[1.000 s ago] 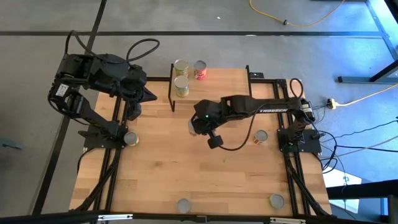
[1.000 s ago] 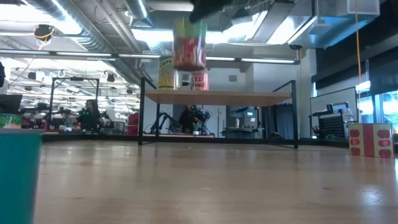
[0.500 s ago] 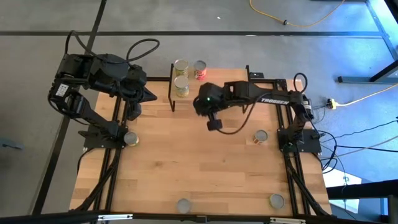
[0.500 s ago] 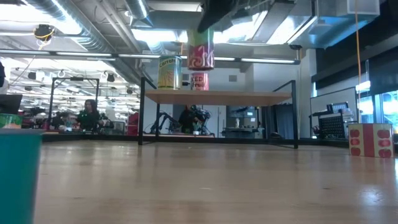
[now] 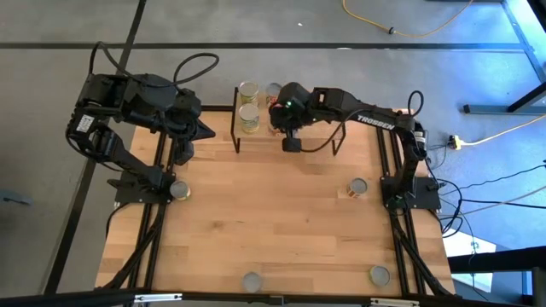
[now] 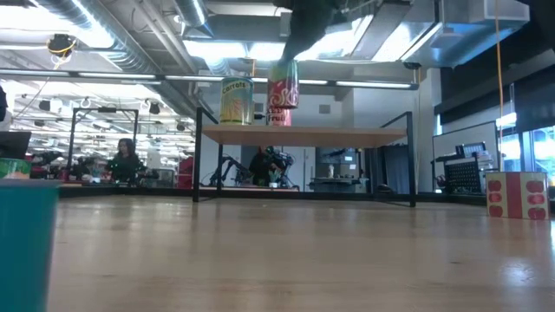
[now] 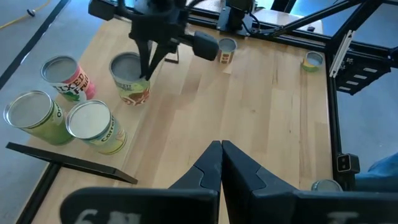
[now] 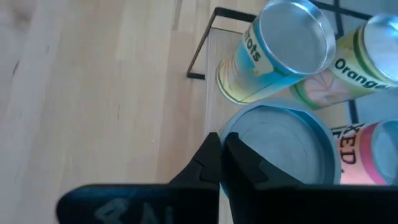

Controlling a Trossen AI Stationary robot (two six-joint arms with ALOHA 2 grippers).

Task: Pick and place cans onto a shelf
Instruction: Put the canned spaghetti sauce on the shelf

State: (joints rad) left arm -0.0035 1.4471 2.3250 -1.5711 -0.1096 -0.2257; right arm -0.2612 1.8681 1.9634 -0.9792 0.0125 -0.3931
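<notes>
The right gripper (image 7: 144,73) is pinching the rim of a red-and-green paper-labelled can (image 6: 283,84), hanging it upright, silver lid up, just over the shelf (image 6: 303,134) at the worktop's (image 5: 256,222) far edge, beside three upright tins (image 7: 62,106). The left gripper (image 7: 221,163) is waiting closed near the left edge.

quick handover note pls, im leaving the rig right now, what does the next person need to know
Right gripper: shut on the rim of the held can, which hangs just above the shelf, not set down yet.
Left gripper: shut, empty, waiting at the table's left side.
Done: three cans stand on the shelf, the carrots can, a green-label can and a red-label can.
Left: lower and release the held can beside them, then fetch the four cans on the table.
</notes>
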